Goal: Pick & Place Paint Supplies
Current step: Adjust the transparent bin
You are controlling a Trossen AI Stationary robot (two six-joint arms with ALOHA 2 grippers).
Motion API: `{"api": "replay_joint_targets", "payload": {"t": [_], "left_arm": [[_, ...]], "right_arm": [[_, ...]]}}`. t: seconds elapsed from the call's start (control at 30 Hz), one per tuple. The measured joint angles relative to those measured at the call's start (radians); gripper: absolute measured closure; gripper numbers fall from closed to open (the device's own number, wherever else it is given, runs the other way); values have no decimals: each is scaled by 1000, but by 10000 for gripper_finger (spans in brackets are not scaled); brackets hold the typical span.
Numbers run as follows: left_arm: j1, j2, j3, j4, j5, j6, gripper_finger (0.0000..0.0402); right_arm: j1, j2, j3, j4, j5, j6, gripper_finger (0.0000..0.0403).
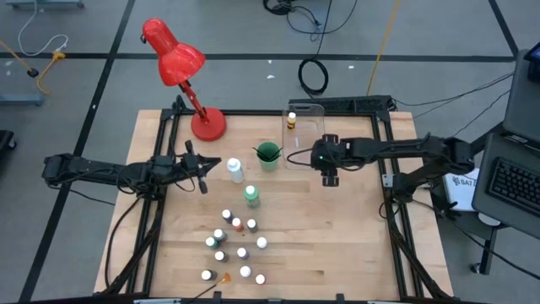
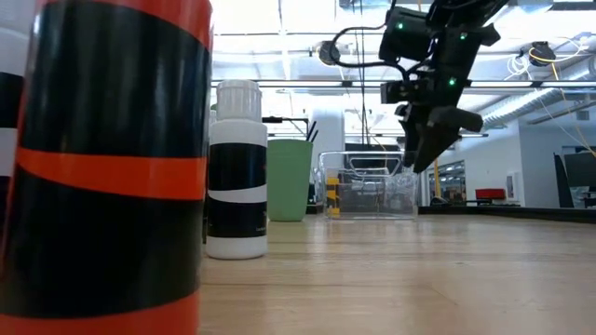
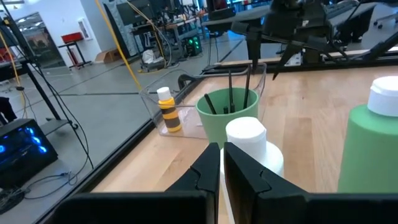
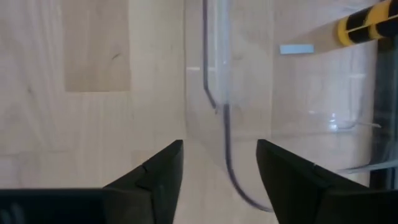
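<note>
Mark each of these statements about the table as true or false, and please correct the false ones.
1. The green cup holds dark brushes. True.
2. The clear bin holds several small bottles. False: only one yellow-banded bottle stands in it.
3. The right hand is open above the bin's near edge. True.
4. The left hand grips the white-capped bottle. False: its fingers are shut, holding nothing, just short of the bottle.
5. The red lamp lies flat on the floor. False: it stands on the table's far left corner.
</note>
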State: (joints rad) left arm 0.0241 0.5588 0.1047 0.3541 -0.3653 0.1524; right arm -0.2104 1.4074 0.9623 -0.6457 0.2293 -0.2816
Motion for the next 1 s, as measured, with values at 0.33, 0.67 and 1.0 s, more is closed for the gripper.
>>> {"api": "replay_joint_targets", "payload": {"t": [0.33, 0.67, 1.0], "left_arm": [[0, 0, 0, 0, 0, 3, 376], [0, 0, 0, 0, 0, 2, 376], [0, 0, 0, 0, 0, 0, 376]], "right_arm": [[2, 17, 0, -3, -23, -51, 333], [77, 13, 0, -58, -25, -11, 387], [173, 11, 6, -185, -68, 36, 393]]}}
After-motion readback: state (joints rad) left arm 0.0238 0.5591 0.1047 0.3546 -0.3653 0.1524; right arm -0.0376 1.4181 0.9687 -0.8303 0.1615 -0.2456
